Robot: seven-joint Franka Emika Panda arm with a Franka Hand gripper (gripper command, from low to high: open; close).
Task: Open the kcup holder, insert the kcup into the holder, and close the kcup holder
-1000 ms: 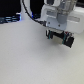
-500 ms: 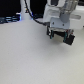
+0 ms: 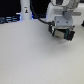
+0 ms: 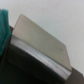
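In the exterior view my gripper [image 3: 62, 34] hangs from the white arm at the upper right, low over the white table [image 3: 35, 57]. A dark boxy shape sits at its tip. It is too blurred to tell holder from fingers. The wrist view is filled by a pale grey flat panel [image 4: 41, 44] with a shiny edge over a dark body [image 4: 17, 67], which may be the kcup holder seen very close. One teal finger [image 4: 4, 27] shows at the picture's edge. The kcup cannot be made out in either view. Whether the jaws are open or shut does not show.
A white bottle-like post [image 3: 25, 10] stands at the back, toward the exterior view's left, with dark clutter along the table's far edge [image 3: 10, 20].
The arm and gripper have moved to the right and back in the exterior view.
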